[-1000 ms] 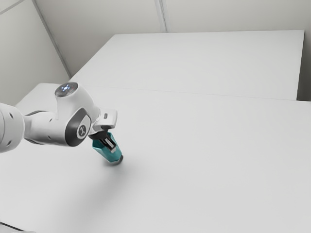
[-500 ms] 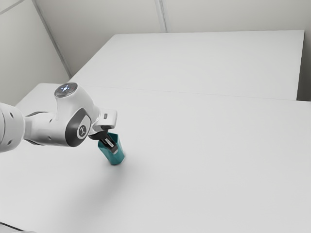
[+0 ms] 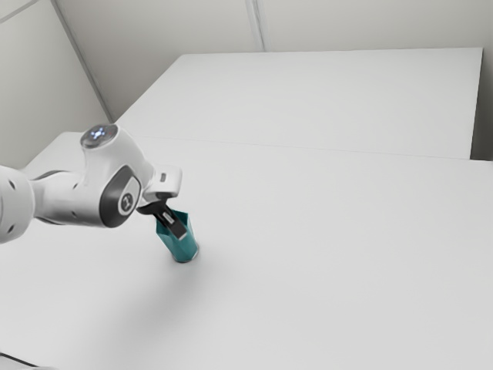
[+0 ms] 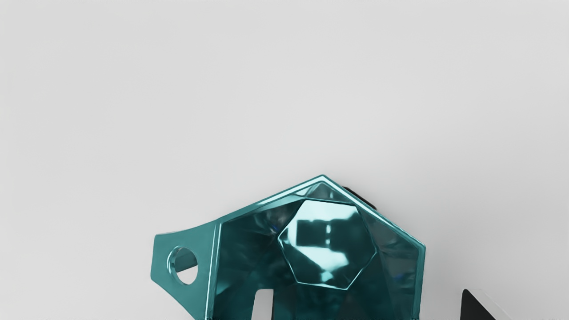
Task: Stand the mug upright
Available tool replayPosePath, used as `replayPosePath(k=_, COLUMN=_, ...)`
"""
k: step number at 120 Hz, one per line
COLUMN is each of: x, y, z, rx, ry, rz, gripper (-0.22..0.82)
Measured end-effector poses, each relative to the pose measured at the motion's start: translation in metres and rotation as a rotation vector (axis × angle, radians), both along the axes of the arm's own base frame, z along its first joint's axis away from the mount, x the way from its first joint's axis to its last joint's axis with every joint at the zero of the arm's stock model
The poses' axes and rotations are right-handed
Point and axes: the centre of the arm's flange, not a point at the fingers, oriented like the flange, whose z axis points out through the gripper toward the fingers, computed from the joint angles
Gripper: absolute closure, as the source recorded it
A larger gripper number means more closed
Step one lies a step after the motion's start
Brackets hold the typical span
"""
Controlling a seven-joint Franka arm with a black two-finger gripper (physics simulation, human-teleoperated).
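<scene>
On a broad, pale grey table (image 3: pixel 331 254), toward the exterior view's left, a glossy teal mug (image 3: pixel 182 247) with angular, faceted sides stands on its base, mouth up. Its handle (image 4: pixel 202 260), a flat teal tab pierced by a round hole, juts from one side. The black two-finger gripper (image 4: pixel 364 291) of a white robot arm (image 3: pixel 115 185) reaches down to it. The fingers are spread: one is over the mug's hollow, the other outside, with the wall between them unpinched.

The upright pose the task asks for appears reached, though a slight lean is hard to rule out from here. What is left, I judge, is at most for the gripper to come clear; the inner finger could catch the wall and tip the mug if drawn sideways. A thin dark cable (image 3: pixel 19 360) lies well apart, out of the way.
</scene>
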Motion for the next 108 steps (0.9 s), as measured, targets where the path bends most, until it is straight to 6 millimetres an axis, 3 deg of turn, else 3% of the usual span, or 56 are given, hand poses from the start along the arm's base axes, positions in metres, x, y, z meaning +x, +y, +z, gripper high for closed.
replayPosePath(k=12, x=0.001, y=0.000, z=0.016, rx=0.006, ry=-0.020, rz=0.010, gripper=0.15)
replayPosePath(k=32, x=0.024, y=0.001, z=0.068, rx=-0.028, ry=-0.071, rz=0.031, gripper=0.11)
replayPosePath(k=51, x=0.089, y=0.039, z=0.145, rx=-0.157, ry=-0.037, rz=0.101, gripper=0.05)
replayPosePath(k=65, x=0.138, y=0.053, z=0.178, rx=-0.188, ry=0.046, rz=0.134, gripper=0.03)
replayPosePath(k=71, x=0.159, y=0.054, z=0.184, rx=-0.186, ry=0.084, rz=0.151, gripper=0.02)
replayPosePath(k=82, x=0.178, y=0.032, z=0.190, rx=-0.173, ry=0.155, rz=0.166, gripper=0.02)
replayPosePath(k=108, x=0.179, y=0.032, z=0.186, rx=-0.148, ry=0.278, rz=0.289, gripper=0.01)
